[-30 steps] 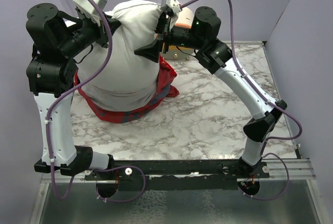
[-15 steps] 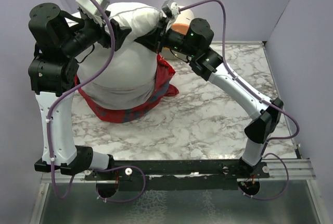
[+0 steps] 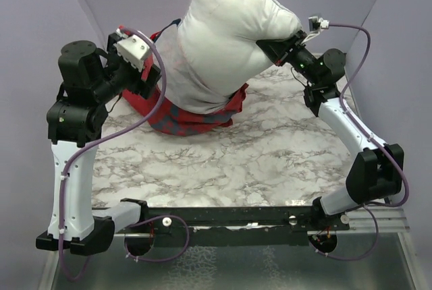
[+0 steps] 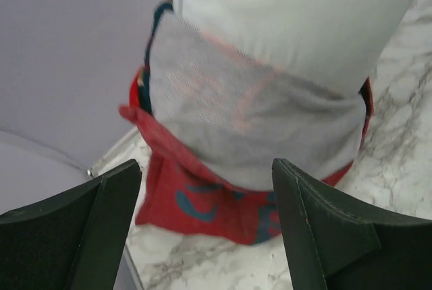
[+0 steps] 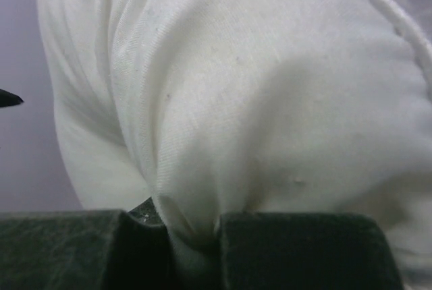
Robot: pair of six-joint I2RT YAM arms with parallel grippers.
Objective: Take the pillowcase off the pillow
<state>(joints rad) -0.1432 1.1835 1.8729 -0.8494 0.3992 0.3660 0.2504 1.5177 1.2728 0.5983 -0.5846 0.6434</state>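
Observation:
The plump white pillow [image 3: 229, 34] hangs lifted above the back of the table, its top corner high in the top view. My right gripper [image 3: 275, 46] is shut on a pinch of its white cloth [image 5: 192, 243] at its right side. The red pillowcase [image 3: 196, 118] is bunched round the pillow's lower end, its pale inside turned outward [image 4: 236, 121], and its red hem [image 4: 202, 206] rests on the marble. My left gripper [image 3: 150, 82] stands open just left of the pillowcase, holding nothing; its two dark fingers [image 4: 74, 236] frame the red cloth without touching it.
The marble table [image 3: 270, 162] runs out in front of and to the right of the pillow. Purple walls [image 3: 398, 54] close in on the left, the back and the right. The table's left edge [image 4: 108, 162] lies close to the pillowcase.
My right gripper closed on the pillow and hauled it to the right. My left gripper let go, opened and dropped back left. The pillowcase slid down the pillow.

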